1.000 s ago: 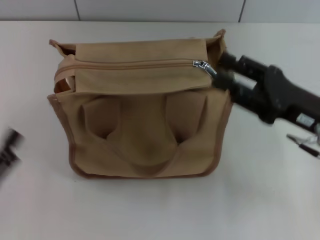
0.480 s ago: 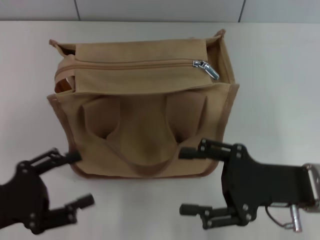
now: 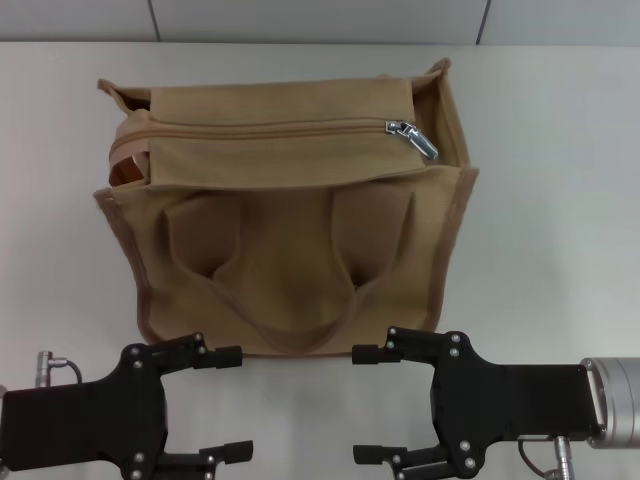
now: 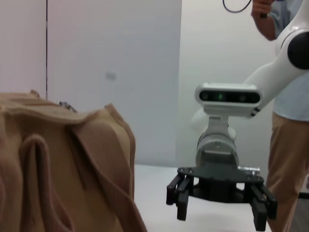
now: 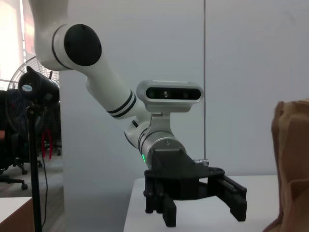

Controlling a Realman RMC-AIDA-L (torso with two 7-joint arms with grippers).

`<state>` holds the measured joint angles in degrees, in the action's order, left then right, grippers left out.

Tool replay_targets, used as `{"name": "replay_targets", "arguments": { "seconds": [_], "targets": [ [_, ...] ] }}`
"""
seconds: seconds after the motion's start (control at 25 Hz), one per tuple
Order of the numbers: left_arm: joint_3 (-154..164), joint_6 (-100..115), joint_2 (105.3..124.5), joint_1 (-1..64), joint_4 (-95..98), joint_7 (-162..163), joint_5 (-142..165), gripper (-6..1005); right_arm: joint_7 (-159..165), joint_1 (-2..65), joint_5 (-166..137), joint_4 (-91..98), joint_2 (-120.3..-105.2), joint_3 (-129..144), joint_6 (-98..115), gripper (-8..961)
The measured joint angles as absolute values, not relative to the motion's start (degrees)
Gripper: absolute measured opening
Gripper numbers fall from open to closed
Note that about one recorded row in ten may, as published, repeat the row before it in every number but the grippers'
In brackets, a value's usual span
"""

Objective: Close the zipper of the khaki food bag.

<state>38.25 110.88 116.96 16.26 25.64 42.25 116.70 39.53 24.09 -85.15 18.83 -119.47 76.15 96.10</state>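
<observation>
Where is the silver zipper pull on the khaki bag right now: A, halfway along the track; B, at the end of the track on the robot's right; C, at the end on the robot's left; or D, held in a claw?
B: the silver pull of the zipper sits at the right end of the khaki food bag, while both open claws, left claw and right claw, hang near the table's front edge, clear of it.

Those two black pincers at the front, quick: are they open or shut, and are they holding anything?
Left pincer: open, holding nothing, near the khaki food bag without touching it.
Right pincer: open, holding nothing, also short of the bag.
</observation>
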Motion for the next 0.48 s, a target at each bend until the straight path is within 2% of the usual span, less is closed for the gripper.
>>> {"name": "replay_targets", "arguments": {
  "seconds": [0.48],
  "targets": [
    [39.05, 108.27, 117.67, 16.49, 25.93, 42.35, 119.26, 813, 39.61, 24.08, -84.75, 18.56, -119.34, 75.92, 95.97, 817]
  ]
}}
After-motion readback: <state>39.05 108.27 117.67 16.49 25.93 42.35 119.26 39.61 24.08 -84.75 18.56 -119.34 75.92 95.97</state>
